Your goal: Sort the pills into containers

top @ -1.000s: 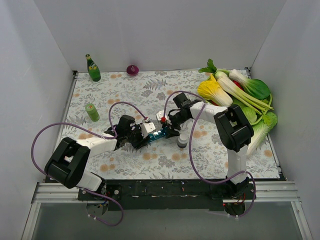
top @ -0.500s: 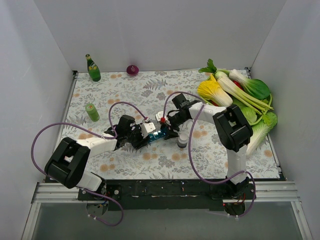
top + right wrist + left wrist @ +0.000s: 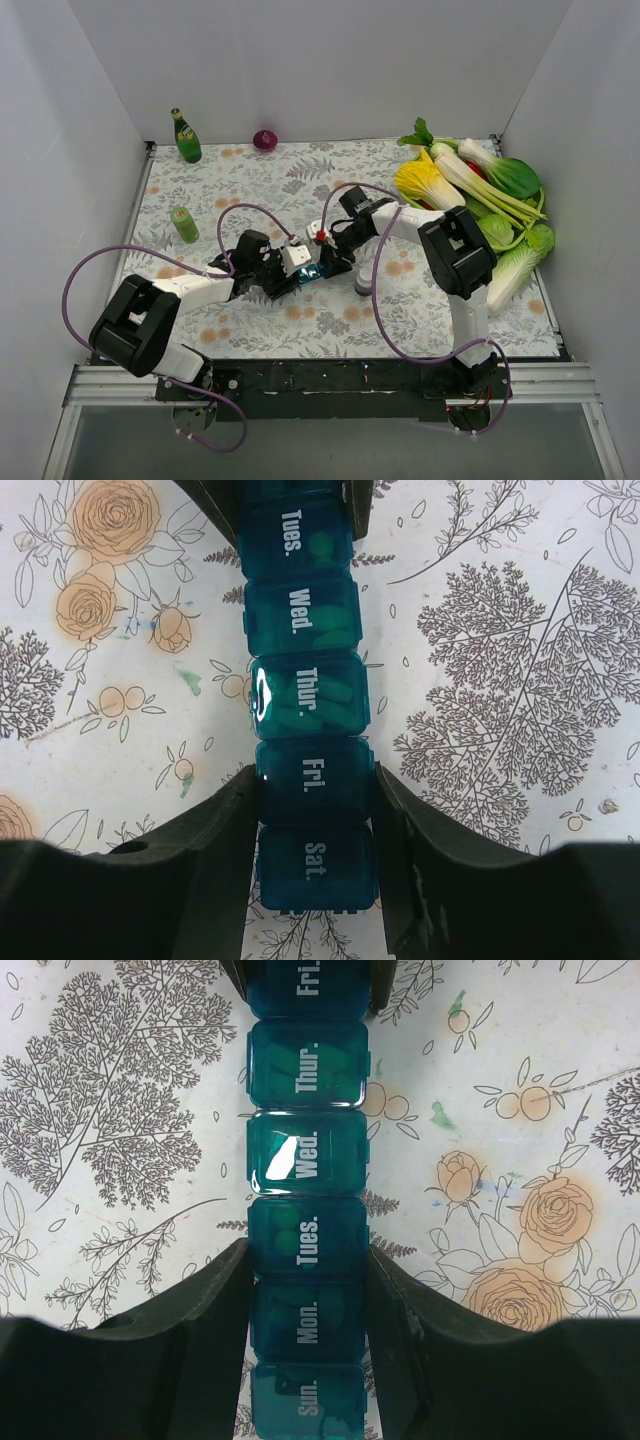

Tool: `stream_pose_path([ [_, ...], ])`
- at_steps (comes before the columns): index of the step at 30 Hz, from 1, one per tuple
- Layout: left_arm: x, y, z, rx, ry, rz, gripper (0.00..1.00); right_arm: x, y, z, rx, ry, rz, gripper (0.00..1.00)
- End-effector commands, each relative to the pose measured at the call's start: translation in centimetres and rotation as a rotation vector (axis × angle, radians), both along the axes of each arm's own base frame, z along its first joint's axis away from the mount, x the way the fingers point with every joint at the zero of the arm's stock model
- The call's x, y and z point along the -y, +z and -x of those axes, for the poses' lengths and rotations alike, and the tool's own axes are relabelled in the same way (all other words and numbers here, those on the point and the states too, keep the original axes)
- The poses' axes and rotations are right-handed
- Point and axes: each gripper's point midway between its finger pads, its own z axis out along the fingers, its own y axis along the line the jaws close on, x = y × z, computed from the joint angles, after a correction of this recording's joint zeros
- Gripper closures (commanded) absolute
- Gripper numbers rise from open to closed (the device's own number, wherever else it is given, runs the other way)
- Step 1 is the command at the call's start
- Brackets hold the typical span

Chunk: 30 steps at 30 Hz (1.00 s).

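Note:
The teal-blue pill organiser (image 3: 313, 270) lies on the flowered cloth mid-table, lids facing up, its containers marked Sun. to Sat. My left gripper (image 3: 307, 1300) is shut on its sides at the Mon. and Tues. containers (image 3: 305, 1250). My right gripper (image 3: 312, 810) is shut on its sides at the Fri. and Sat. containers (image 3: 313, 780). Pale green pills show through the lids of Thur. (image 3: 310, 702), Wed. and Tues. In the top view both grippers (image 3: 290, 268) (image 3: 335, 262) meet over the strip and hide most of it.
A small grey-white bottle (image 3: 364, 283) stands just right of the right gripper. A green can (image 3: 184, 223) and a green glass bottle (image 3: 185, 137) are at the left, a purple onion (image 3: 265, 139) at the back, and a heap of vegetables (image 3: 480, 190) at the right.
The right arm's wrist has shifted a little to the left along the strip, towards the left gripper. The left arm and the organiser have not visibly moved.

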Motion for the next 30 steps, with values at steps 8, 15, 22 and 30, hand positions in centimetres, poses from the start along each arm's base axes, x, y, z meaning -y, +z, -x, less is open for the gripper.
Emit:
stream_pose_path([
  [8, -0.3, -0.4, 0.8, 0.005, -0.03, -0.028, 0.87, -0.4, 1.6, -0.4, -0.29, -0.068, 0.002, 0.61],
  [15, -0.3, -0.6, 0.9, 0.005, -0.033, -0.035, 0.87, 0.0, 2.4, -3.3, -0.406, -0.188, 0.003, 0.4],
  [22, -0.1, -0.6, 1.0, -0.001, -0.041, -0.031, 0.87, 0.1, 4.0, -6.0, -0.37, -0.289, -0.023, 0.33],
  [30, -0.1, -0.8, 1.2, -0.006, -0.044, -0.033, 0.87, -0.7, 4.5, -7.0, -0.392, -0.374, -0.046, 0.4],
])
